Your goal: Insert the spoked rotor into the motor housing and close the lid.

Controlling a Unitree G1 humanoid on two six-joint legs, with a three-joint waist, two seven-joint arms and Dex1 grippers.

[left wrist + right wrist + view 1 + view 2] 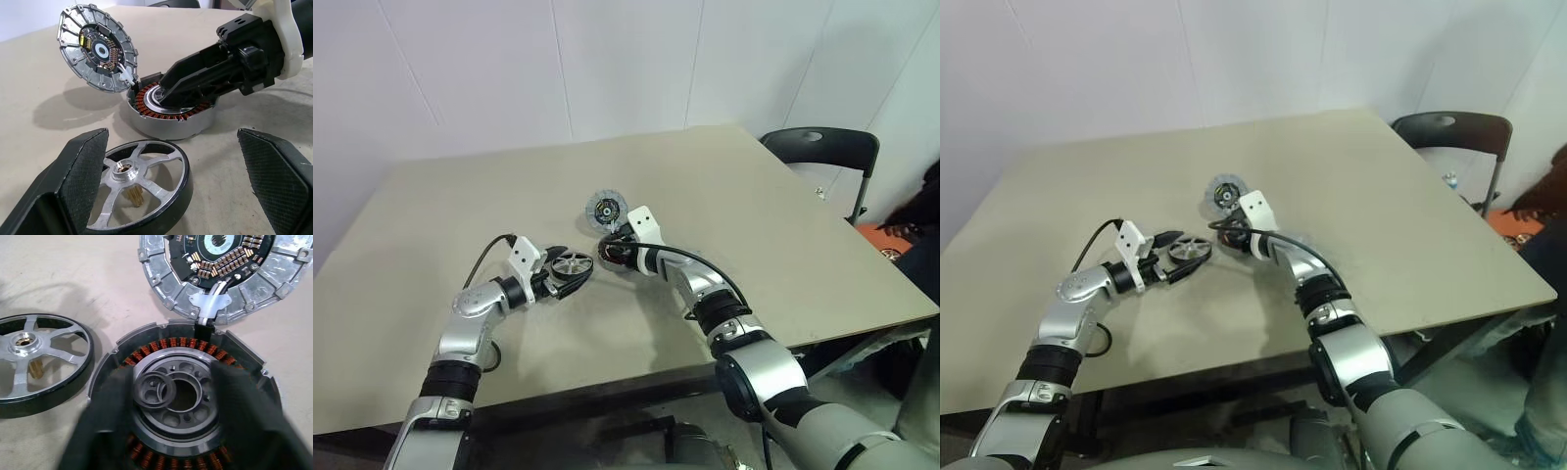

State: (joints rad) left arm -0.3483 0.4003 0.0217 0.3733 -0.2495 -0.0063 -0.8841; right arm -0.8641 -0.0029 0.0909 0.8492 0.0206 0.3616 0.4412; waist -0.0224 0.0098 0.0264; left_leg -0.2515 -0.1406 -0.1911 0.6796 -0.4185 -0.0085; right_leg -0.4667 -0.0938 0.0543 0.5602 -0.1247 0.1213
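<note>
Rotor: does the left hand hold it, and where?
No. The rotor lies on the table between the open left hand fingers; one is far from its rim.

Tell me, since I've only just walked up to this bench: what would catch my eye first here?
The opened motor in the middle of the table: the motor housing shows its ring of copper coils, and the lid stands tilted open at its far edge. The right gripper reaches into the housing's hollow centre. Beside it lies the spoked rotor, between the open jaws of the left gripper.

Right gripper (164, 95) fingertips hide part of motor housing (186, 401) centre, blurred.
</note>
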